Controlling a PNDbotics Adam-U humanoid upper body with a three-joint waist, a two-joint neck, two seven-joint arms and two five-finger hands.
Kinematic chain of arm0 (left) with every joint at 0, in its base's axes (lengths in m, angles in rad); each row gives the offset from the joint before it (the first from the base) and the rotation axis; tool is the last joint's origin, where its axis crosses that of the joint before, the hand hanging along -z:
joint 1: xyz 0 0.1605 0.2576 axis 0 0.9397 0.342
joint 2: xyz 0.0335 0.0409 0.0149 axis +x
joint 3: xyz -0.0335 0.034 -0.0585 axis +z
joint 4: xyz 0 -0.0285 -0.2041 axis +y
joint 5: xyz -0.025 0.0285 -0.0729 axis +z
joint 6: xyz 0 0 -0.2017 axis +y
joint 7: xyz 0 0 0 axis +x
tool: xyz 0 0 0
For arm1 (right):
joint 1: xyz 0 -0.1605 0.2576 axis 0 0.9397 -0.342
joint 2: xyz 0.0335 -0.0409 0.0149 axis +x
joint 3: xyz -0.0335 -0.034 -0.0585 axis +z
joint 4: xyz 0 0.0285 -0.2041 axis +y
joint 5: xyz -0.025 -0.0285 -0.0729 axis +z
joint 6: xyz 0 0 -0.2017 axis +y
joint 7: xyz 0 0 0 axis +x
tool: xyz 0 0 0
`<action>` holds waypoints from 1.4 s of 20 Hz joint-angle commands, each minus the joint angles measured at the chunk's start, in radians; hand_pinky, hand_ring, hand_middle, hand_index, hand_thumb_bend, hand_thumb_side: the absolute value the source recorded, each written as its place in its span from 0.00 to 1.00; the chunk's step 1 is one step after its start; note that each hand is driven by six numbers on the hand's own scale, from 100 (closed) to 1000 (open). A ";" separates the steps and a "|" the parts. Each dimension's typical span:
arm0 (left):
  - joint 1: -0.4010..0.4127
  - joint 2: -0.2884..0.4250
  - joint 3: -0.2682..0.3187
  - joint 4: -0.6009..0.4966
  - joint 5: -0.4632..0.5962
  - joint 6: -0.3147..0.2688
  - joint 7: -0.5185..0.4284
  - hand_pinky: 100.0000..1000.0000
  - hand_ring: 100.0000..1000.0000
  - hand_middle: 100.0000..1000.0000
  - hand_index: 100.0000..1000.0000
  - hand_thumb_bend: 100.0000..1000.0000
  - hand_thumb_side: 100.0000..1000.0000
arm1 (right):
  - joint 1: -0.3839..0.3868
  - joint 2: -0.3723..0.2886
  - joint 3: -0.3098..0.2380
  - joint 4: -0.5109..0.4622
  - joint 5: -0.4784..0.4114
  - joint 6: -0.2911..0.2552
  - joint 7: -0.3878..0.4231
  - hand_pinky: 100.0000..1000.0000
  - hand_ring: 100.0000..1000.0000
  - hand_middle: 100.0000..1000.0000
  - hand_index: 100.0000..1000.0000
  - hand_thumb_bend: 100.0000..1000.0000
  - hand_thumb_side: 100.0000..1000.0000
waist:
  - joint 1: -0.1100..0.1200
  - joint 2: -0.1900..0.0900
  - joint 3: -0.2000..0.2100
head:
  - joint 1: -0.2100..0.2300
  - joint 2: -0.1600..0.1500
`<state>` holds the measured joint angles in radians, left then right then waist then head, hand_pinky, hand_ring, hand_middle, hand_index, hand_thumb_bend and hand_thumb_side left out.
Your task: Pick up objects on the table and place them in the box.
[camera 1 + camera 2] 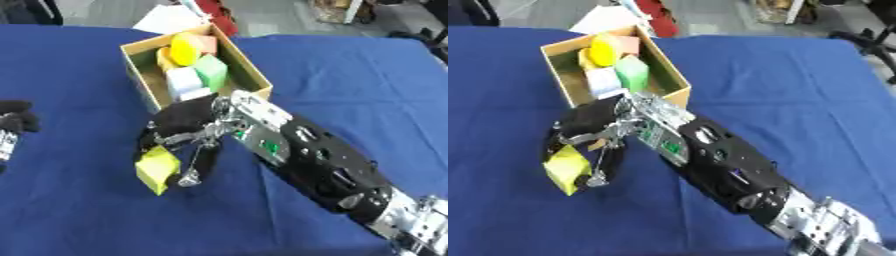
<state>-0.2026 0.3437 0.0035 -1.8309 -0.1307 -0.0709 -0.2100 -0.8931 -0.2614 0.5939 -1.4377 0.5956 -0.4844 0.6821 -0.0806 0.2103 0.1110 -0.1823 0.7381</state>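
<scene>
The right hand curls around a yellow block above the blue bench, just in front of the box. Grasping step; next, lift it over the box wall.

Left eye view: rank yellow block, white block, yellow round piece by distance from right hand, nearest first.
1. yellow block: in the right hand, above the blue cloth, in front of the box.
2. white block: inside the box, near end, just beyond the hand.
3. yellow round piece: inside the box, far end.

Block is held above table before box.
</scene>
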 commanded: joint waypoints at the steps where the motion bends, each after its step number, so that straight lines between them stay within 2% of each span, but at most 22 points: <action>1: -0.005 0.013 0.007 -0.009 0.001 -0.001 0.005 0.71 0.58 0.55 0.75 0.00 0.64 | -0.044 -0.086 -0.055 -0.094 -0.166 0.005 0.099 0.76 0.72 0.41 0.60 0.00 0.19 | -0.008 -0.026 0.000 | 0.005 0.000; 2: -0.004 0.014 0.009 -0.009 0.001 -0.001 0.007 0.71 0.58 0.55 0.75 0.00 0.64 | -0.052 -0.107 -0.072 -0.109 -0.203 0.042 0.105 0.76 0.73 0.42 0.61 0.00 0.20 | -0.008 -0.027 0.001 | 0.005 0.000; 4: -0.004 0.016 0.013 -0.009 0.000 0.002 0.017 0.71 0.58 0.55 0.75 0.00 0.64 | -0.063 -0.138 -0.115 -0.092 -0.222 0.113 0.111 0.76 0.73 0.43 0.62 0.00 0.20 | -0.008 -0.028 0.004 | 0.005 0.001; 6: -0.005 0.014 0.016 -0.007 0.001 0.009 0.032 0.71 0.58 0.55 0.75 0.00 0.63 | -0.070 -0.140 -0.169 -0.007 -0.177 0.165 0.082 0.76 0.73 0.46 0.65 0.00 0.20 | -0.007 -0.028 0.007 | 0.005 -0.001; 7: -0.005 0.013 0.015 -0.007 0.001 0.011 0.037 0.71 0.58 0.55 0.75 0.00 0.63 | -0.073 -0.135 -0.200 0.056 -0.137 0.185 0.051 0.77 0.74 0.51 0.69 0.00 0.23 | -0.005 -0.028 0.008 | 0.005 -0.003; 10: -0.005 0.012 0.013 -0.008 0.001 0.013 0.039 0.71 0.58 0.55 0.75 0.00 0.64 | -0.083 -0.110 -0.282 0.249 0.004 0.217 -0.092 0.77 0.76 0.61 0.78 0.00 0.29 | -0.003 -0.026 0.014 | 0.004 -0.008; 11: -0.005 0.012 0.013 -0.008 0.000 0.013 0.038 0.71 0.58 0.55 0.75 0.00 0.64 | -0.085 -0.105 -0.302 0.301 0.049 0.224 -0.141 0.78 0.77 0.68 0.83 0.00 0.32 | -0.003 -0.026 0.014 | 0.005 -0.009; 12: -0.005 0.011 0.014 -0.008 0.000 0.014 0.038 0.71 0.58 0.55 0.75 0.00 0.64 | -0.087 -0.100 -0.318 0.342 0.089 0.229 -0.185 0.78 0.78 0.69 0.84 0.00 0.32 | -0.003 -0.026 0.014 | 0.005 -0.009; 13: -0.004 0.011 0.014 -0.008 0.000 0.014 0.037 0.71 0.58 0.55 0.75 0.00 0.64 | -0.087 -0.098 -0.332 0.376 0.123 0.235 -0.222 0.78 0.78 0.73 0.90 0.00 0.34 | -0.003 -0.026 0.013 | 0.007 -0.010; 14: -0.004 0.010 0.014 -0.008 0.000 0.014 0.037 0.71 0.58 0.55 0.75 0.00 0.64 | -0.087 -0.096 -0.343 0.403 0.148 0.239 -0.251 0.79 0.79 0.74 0.92 0.00 0.34 | -0.003 -0.027 0.012 | 0.008 -0.011; 16: -0.003 0.009 0.014 -0.008 0.000 0.014 0.034 0.71 0.58 0.54 0.75 0.00 0.64 | -0.083 -0.099 -0.354 0.434 0.179 0.237 -0.279 0.81 0.81 0.80 0.96 0.03 0.41 | -0.002 -0.027 0.008 | 0.009 -0.010; 17: -0.002 0.009 0.014 -0.007 -0.001 0.013 0.033 0.71 0.58 0.54 0.75 0.00 0.64 | -0.080 -0.104 -0.357 0.437 0.188 0.233 -0.282 0.82 0.83 0.84 0.97 0.07 0.47 | -0.002 -0.028 0.006 | 0.010 -0.009; 18: 0.000 0.009 0.015 -0.007 -0.001 0.014 0.033 0.71 0.58 0.54 0.75 0.00 0.64 | -0.077 -0.109 -0.359 0.435 0.192 0.227 -0.282 0.82 0.83 0.85 0.98 0.08 0.48 | -0.002 -0.029 0.004 | 0.011 -0.009; 19: 0.001 0.009 0.017 -0.007 -0.002 0.014 0.034 0.71 0.58 0.54 0.75 0.00 0.64 | -0.073 -0.115 -0.359 0.428 0.195 0.221 -0.278 0.85 0.86 0.89 0.99 0.12 0.51 | -0.002 -0.030 0.001 | 0.012 -0.008; 21: 0.003 0.009 0.018 -0.006 -0.002 0.014 0.034 0.71 0.58 0.54 0.75 0.00 0.64 | -0.066 -0.130 -0.354 0.402 0.200 0.207 -0.258 0.88 0.90 0.95 1.00 0.15 0.53 | -0.001 -0.032 -0.003 | 0.014 -0.007; 24: 0.007 0.009 0.019 -0.006 -0.002 0.013 0.033 0.71 0.58 0.54 0.75 0.00 0.64 | -0.052 -0.158 -0.350 0.333 0.200 0.189 -0.218 0.89 0.91 0.97 1.00 0.15 0.53 | -0.001 -0.035 -0.013 | 0.019 -0.004; 28: 0.013 0.009 0.022 -0.005 -0.003 0.014 0.036 0.71 0.58 0.54 0.75 0.00 0.65 | -0.015 -0.215 -0.361 0.168 0.114 0.184 -0.224 0.87 0.88 0.95 1.00 0.09 0.50 | -0.001 -0.035 -0.031 | 0.030 0.000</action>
<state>-0.1848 0.3424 0.0147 -1.8247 -0.1316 -0.0562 -0.1772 -0.8927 -0.4303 0.2462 -1.2068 0.7362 -0.2973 0.4607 -0.0807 0.2087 0.0794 -0.1576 0.7381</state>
